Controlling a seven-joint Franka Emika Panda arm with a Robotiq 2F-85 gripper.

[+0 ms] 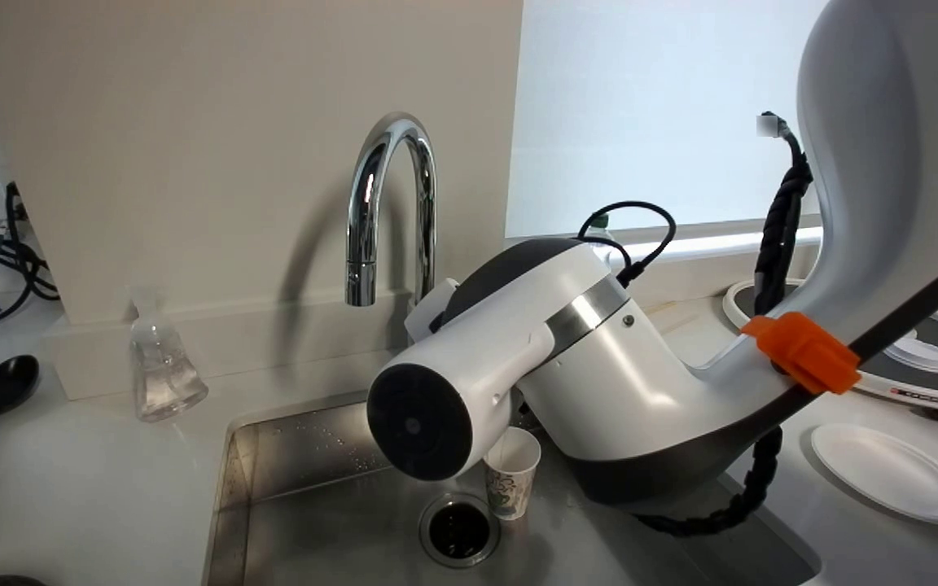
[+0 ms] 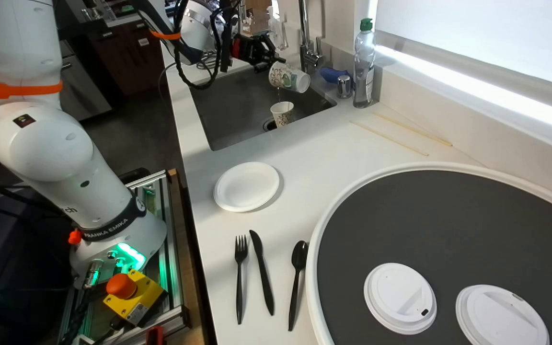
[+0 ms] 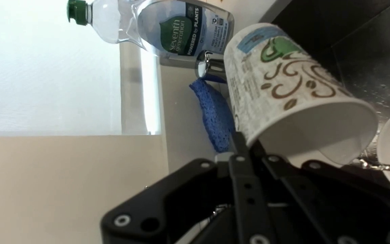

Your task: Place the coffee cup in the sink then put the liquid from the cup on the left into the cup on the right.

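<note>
Both exterior views overlook the rectangular grey steel sink (image 1: 330,533); the wrist view, sideways, closely frames a brown-patterned white paper cup (image 3: 279,76).

A plain beige wall (image 1: 233,163) fills much of the upper left and centre in an exterior view, with a bright, pale shade-like panel (image 1: 648,106) at the upper right. In an exterior view, a strip of white light (image 2: 467,88) slants beneath the panel at upper right, while at upper left dark reddish-brown cabinets (image 2: 122,57) stand over a dark grey floor (image 2: 132,124), beyond the worktop (image 2: 314,148).
</note>
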